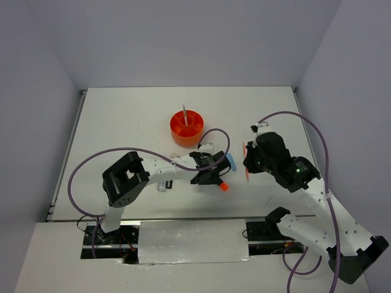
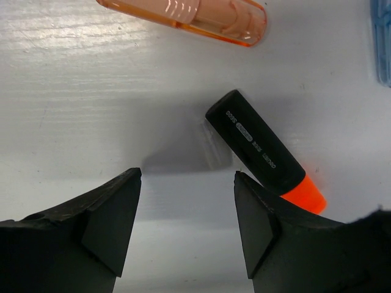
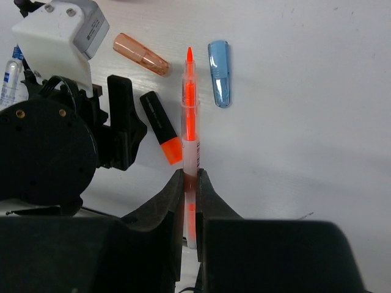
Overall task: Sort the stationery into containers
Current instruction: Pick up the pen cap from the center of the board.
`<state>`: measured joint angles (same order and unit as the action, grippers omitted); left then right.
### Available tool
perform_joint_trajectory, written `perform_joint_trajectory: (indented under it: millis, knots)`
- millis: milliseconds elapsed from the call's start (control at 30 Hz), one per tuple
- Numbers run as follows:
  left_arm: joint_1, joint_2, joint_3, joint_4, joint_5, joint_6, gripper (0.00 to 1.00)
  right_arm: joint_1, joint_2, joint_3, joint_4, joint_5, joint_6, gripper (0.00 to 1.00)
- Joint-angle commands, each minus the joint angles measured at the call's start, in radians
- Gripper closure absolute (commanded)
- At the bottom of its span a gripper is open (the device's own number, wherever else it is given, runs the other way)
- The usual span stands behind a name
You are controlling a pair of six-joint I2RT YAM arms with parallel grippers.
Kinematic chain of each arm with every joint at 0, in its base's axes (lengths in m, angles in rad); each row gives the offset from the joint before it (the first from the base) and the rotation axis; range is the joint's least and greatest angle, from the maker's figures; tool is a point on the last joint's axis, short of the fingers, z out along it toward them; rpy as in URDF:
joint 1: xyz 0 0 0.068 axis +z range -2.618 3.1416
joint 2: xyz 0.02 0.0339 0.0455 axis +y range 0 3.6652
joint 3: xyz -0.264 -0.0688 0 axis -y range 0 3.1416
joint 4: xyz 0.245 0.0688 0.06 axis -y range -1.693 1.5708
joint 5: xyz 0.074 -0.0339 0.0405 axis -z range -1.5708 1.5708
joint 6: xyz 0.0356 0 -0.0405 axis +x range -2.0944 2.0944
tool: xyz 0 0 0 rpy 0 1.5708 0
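The orange-black highlighter (image 2: pixel 263 152) lies on the table, its side close against the right finger of my left gripper (image 2: pixel 186 174). That gripper is open low over the table, with only bare table between its jaws. From above, my left gripper (image 1: pixel 214 177) is seen at mid-table with the highlighter's orange end (image 1: pixel 223 186) beside it. My right gripper (image 3: pixel 189 174) is shut on a thin orange pen (image 3: pixel 189 116), held above the table just right of the left gripper. The round orange organiser (image 1: pixel 186 128) stands farther back with a grey pen (image 1: pixel 184 115) upright in it.
A peach piece (image 2: pixel 189 15) and a light-blue piece (image 3: pixel 220 73) lie just beyond the highlighter. A white marker (image 1: pixel 162 185) lies beside the left arm. The two grippers are close together. Grey walls surround the table.
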<state>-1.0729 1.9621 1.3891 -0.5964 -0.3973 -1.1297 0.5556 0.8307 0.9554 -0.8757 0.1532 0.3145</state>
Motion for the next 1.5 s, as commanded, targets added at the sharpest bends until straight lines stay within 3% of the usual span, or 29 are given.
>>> perform_joint_trajectory:
  millis: [0,533,667,900,1233,1467]
  knots:
    - [0.014,0.014,0.019,-0.011,-0.023,-0.002,0.26,-0.006,-0.019,-0.001,0.026,-0.006,-0.017,1.0]
    - [0.034,0.084,0.042,-0.006,-0.031,-0.004,0.27,-0.003,-0.008,-0.007,0.035,-0.03,-0.028,1.0]
    - [0.034,0.1,0.054,-0.039,-0.044,-0.01,0.35,-0.003,-0.01,-0.009,0.038,-0.033,-0.028,1.0]
    - [0.031,0.116,0.059,-0.078,-0.063,-0.038,0.39,-0.003,-0.018,-0.009,0.038,-0.035,-0.029,1.0]
    - [0.025,0.15,0.047,-0.049,-0.029,-0.03,0.72,-0.003,-0.027,-0.01,0.043,-0.05,-0.032,1.0]
    - [0.027,0.147,0.033,-0.039,-0.021,-0.018,0.84,-0.003,-0.035,-0.009,0.046,-0.067,-0.037,1.0]
